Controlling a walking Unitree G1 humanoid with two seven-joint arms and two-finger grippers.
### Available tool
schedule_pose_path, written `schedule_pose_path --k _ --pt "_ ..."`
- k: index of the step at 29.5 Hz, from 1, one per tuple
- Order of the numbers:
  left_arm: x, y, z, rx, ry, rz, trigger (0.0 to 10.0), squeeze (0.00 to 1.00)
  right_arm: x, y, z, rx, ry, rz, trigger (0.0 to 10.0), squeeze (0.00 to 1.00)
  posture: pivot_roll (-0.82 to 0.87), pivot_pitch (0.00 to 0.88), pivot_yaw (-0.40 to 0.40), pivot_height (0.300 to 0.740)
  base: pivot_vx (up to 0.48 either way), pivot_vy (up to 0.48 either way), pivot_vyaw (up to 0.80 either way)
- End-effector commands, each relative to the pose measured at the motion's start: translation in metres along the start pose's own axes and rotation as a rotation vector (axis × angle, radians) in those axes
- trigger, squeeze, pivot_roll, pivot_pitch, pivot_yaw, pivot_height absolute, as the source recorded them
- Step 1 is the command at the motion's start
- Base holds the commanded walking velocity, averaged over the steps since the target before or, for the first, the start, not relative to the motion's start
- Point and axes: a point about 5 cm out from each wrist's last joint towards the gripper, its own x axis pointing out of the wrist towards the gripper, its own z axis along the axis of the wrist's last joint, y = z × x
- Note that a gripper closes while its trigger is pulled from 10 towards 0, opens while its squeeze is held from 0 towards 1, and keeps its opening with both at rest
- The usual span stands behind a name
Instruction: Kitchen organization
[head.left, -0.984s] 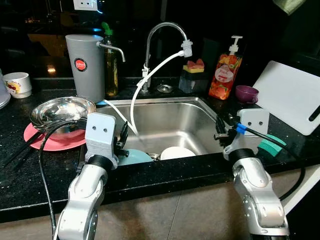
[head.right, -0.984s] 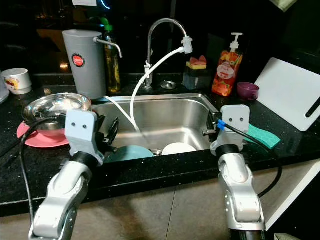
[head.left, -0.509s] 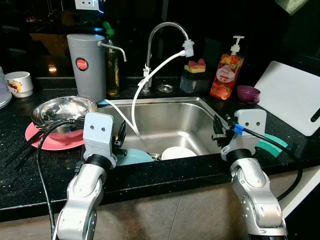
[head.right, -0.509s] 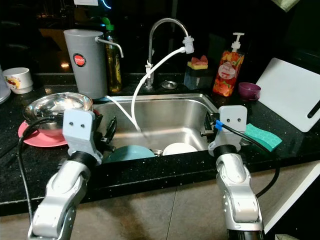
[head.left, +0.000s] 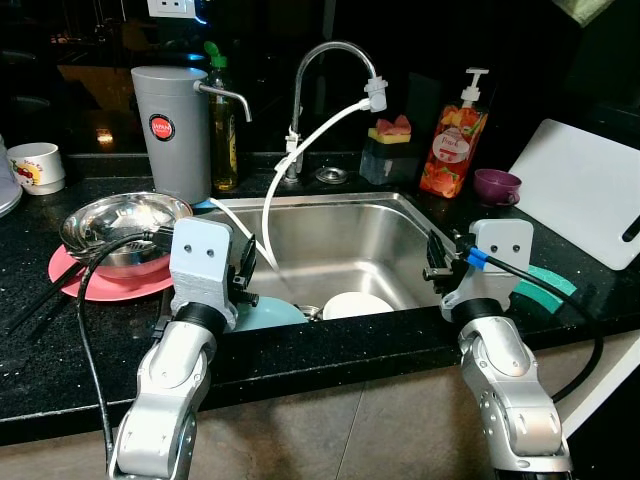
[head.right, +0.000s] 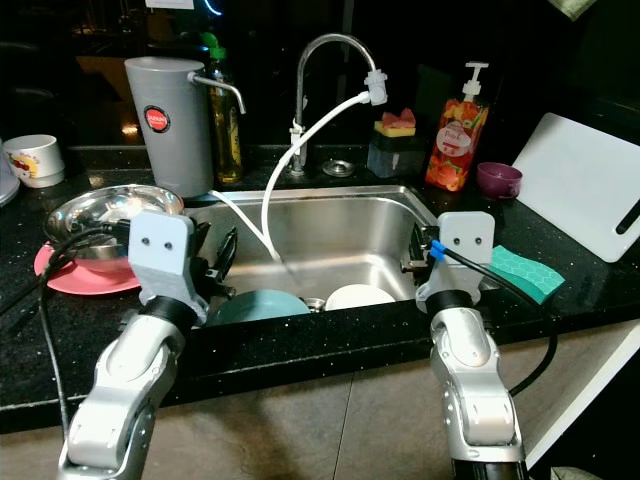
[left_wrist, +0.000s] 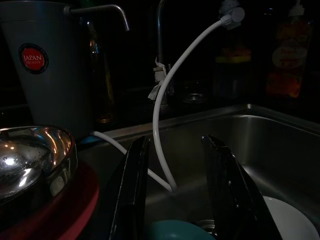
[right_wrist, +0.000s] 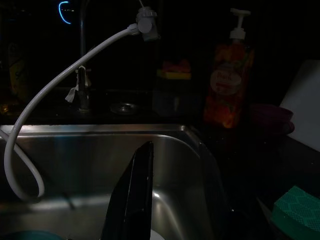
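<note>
- Left claw (left_wrist: 177, 195) spread, empty, at the stainless steel sink's (head.left: 340, 245) near-left rim; teal plate (head.left: 268, 314) just below it.
- White hose (head.left: 300, 160) hangs ahead.
- Steel bowl (head.left: 122, 222) on pink plate (head.left: 110, 285) beside it on the black tabletop (head.left: 60, 330).
- Right claw (head.left: 437, 262) at the sink's right rim, spread, empty; white plate (head.left: 355, 305) beside it, green sponge (head.left: 545, 285) outside.

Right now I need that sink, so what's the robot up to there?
It stands at the sink with both arms raised over the front edge. The left gripper, fingers open, hangs above a teal plate; the right gripper hovers near the sink's right wall. Neither holds anything. A white plate also lies in the basin, and a steel bowl sits on a pink plate on the counter.
</note>
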Motion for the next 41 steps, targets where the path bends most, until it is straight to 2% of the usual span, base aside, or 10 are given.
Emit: schedule_pose_path --k 1,18,41 --pt "-0.0009 -0.0022 -0.0032 -0.010 0.017 -0.018 10.0 0.00 -0.0024 -0.0022 -0.0023 0.000 0.013 -0.011 10.0 0.00 0.11 0.081 -0.077 0.740 0.000 0.000 0.00" --pt "-0.0031 0.0002 -0.0057 -0.006 0.025 -0.002 10.0 0.00 -0.0032 0.0016 -0.0043 0.003 0.019 0.003 10.0 0.00 0.11 0.067 -0.083 0.740 0.000 0.000 0.00" --pt "-0.0028 -0.0015 -0.0068 -0.017 0.026 0.004 10.0 0.00 -0.0018 -0.0012 -0.0025 -0.007 0.018 -0.002 10.0 0.00 0.10 0.071 -0.087 0.740 0.000 0.000 0.00"
